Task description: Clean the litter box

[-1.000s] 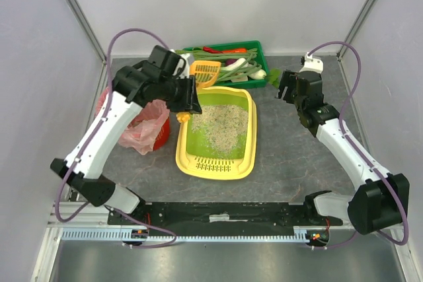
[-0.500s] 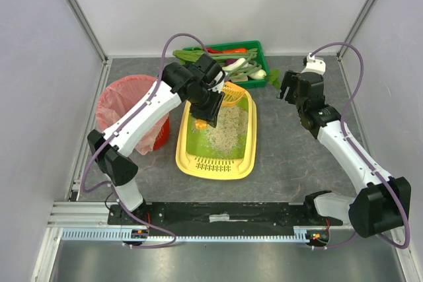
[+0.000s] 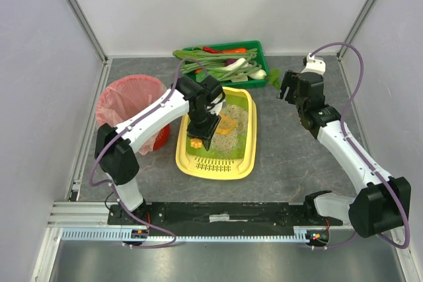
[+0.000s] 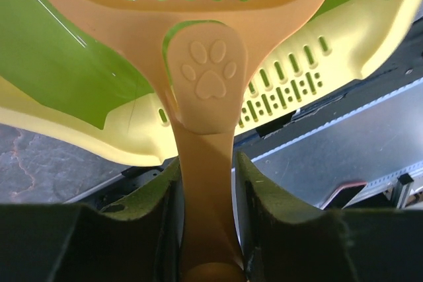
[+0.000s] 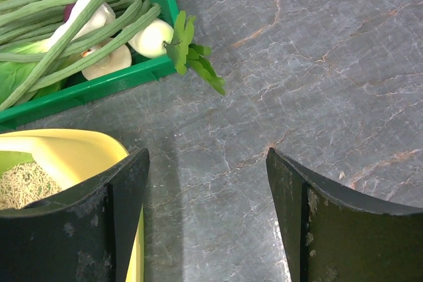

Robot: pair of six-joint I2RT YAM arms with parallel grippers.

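The litter box (image 3: 216, 167) has a yellow rim, a lime-green inside and pale litter (image 3: 236, 121) at its far end. My left gripper (image 3: 202, 127) is over the box, shut on the handle of an orange slotted scoop (image 3: 227, 123). In the left wrist view, the paw-print scoop handle (image 4: 205, 84) sits between my left gripper's jaws (image 4: 206, 183). Beyond it are the green floor (image 4: 59, 57) and the slotted yellow ledge (image 4: 310, 57). My right gripper (image 3: 285, 88) is open and empty above the table, right of the box's far corner (image 5: 73, 153).
A dark green crate of vegetables (image 3: 259, 49) stands behind the litter box, and it also shows in the right wrist view (image 5: 99, 87). A loose green leaf (image 5: 195, 57) lies beside it. A red bin with a pink bag (image 3: 129, 97) stands left of the box.
My left arm, carrying the scoop, came down over the litter box. My right arm has barely moved.
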